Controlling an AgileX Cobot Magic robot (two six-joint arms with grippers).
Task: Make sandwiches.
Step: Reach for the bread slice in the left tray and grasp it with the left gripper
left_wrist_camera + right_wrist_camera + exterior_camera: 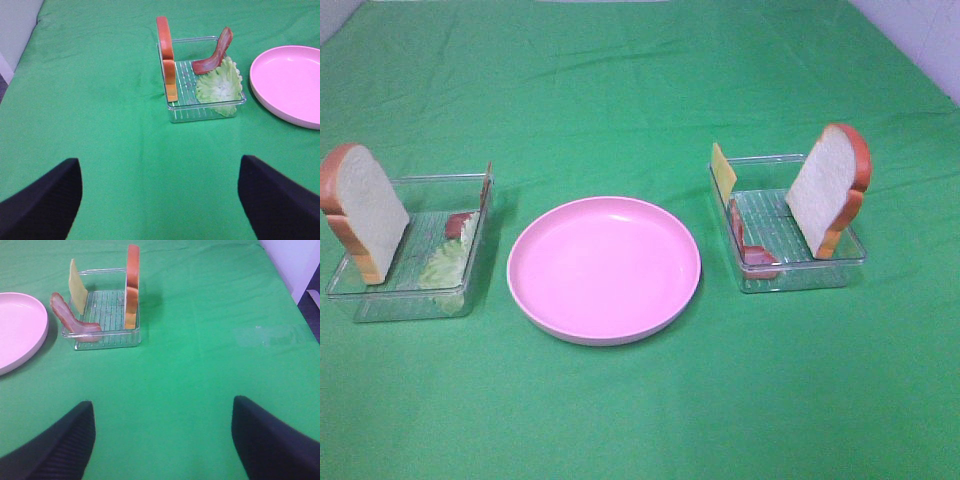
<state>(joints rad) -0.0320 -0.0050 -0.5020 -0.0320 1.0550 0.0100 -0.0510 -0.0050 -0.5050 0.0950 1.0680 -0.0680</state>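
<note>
Our left claw [159, 165] hangs with its fingers wide apart and nothing between them, over bare green cloth [100, 125]. Our right claw [162, 405] is the same, spread and empty. Neither shows in the high view.

Ahead of the left claw sits the left tray [200, 114]. In it the left bread [166, 55] stands on edge against the outer wall. The left bacon [215, 52] leans on the wall nearer the plate [290, 80], and the lettuce [218, 87] lies below it, drooping over the rim.

Ahead of the right claw, the right tray [107, 340] holds the right bread [132, 285] upright on its outer side. The cheese [77, 286] and the right bacon [72, 320] lean at the plate side. The plate lies between the trays and holds nothing, so no sandwich is built yet.

We judge every piece to be light. The bread looks stiff and thick, and its upright crust offers the easiest hold: we would close across its thickness near the top. The lettuce looks thin and floppy, so we would pinch its ruffled edge and expect it to sag. The cheese is a thin, probably slick square, best taken at its free upper edge. The curved bacon is best taken at its raised end.
</note>
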